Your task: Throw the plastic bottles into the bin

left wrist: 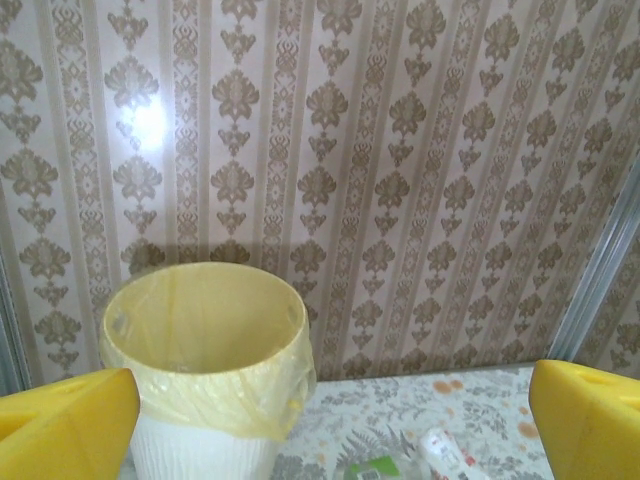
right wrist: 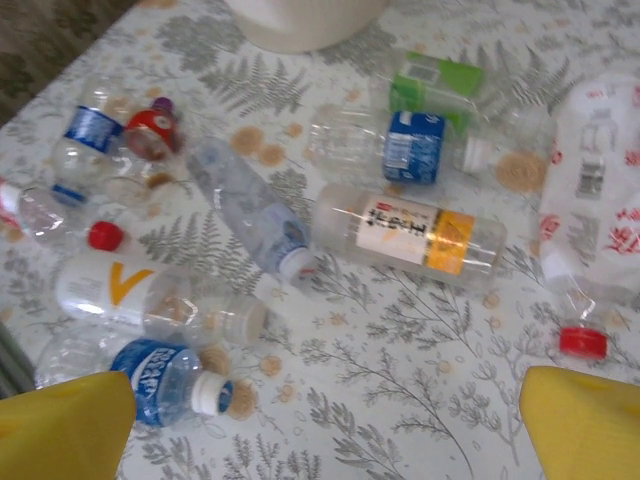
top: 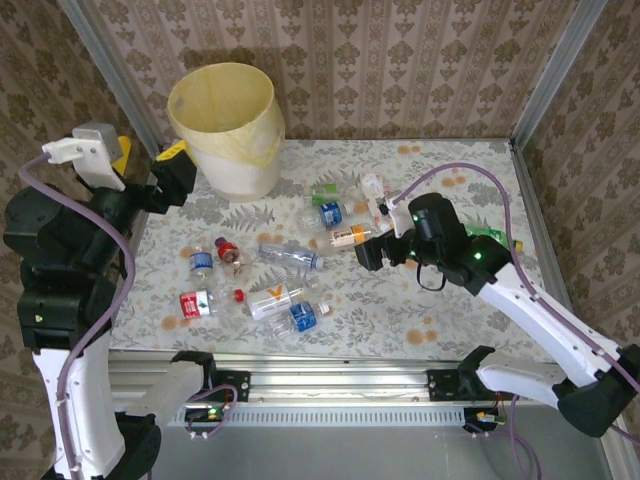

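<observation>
The right hand (top: 372, 252), fingers apart, is hovering over the plastic bottles (right wrist: 405, 230) to grasp one. The left hand (top: 172, 172), also apart, is facing the bin (top: 225, 120).

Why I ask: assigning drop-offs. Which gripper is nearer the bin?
Left. The left gripper hovers just left of the bin; the right gripper is over the bottles, far to its right.

Bright, even light is flooding the surface (top: 400, 320) from above. A glare spot is burning on the wallpaper (left wrist: 148, 124), and the bin (left wrist: 205, 350) is throwing a soft shadow behind it. The right wrist view is looking slightly blurred, with bottles (right wrist: 405, 230) glinting and yellow fingers (right wrist: 60, 430) sitting out of focus.
</observation>
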`<state>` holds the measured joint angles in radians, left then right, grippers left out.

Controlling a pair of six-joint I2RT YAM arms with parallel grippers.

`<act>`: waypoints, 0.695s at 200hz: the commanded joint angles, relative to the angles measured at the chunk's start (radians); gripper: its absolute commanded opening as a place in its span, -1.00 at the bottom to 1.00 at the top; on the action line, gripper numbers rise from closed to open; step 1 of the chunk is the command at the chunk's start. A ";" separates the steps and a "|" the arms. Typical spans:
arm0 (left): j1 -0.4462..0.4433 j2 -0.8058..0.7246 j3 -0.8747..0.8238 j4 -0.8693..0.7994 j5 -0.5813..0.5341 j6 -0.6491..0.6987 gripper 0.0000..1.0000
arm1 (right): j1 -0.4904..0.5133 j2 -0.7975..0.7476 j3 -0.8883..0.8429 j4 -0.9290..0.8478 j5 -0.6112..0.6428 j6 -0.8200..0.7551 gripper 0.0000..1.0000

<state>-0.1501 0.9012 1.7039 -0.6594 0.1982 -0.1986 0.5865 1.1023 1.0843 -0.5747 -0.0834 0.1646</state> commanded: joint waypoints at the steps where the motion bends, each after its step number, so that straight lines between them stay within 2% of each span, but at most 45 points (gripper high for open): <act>1: -0.005 -0.012 -0.009 -0.020 0.011 -0.030 1.00 | -0.061 0.074 0.038 -0.067 0.008 0.054 1.00; 48: -0.004 -0.028 -0.047 0.002 0.055 -0.083 1.00 | -0.214 0.247 0.034 -0.063 -0.075 0.109 0.91; 74: -0.005 -0.034 -0.066 0.008 0.067 -0.112 1.00 | -0.255 0.354 0.055 -0.060 -0.075 0.114 0.83; 103: -0.004 -0.072 -0.160 0.082 0.100 -0.173 1.00 | -0.297 0.460 0.077 -0.037 -0.081 0.105 0.71; 139: -0.005 -0.095 -0.198 0.039 0.096 -0.192 1.00 | -0.350 0.580 0.132 -0.038 -0.076 0.095 0.54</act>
<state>-0.1501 0.8310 1.5234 -0.6285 0.2745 -0.3477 0.2668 1.6169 1.1595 -0.6098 -0.1440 0.2634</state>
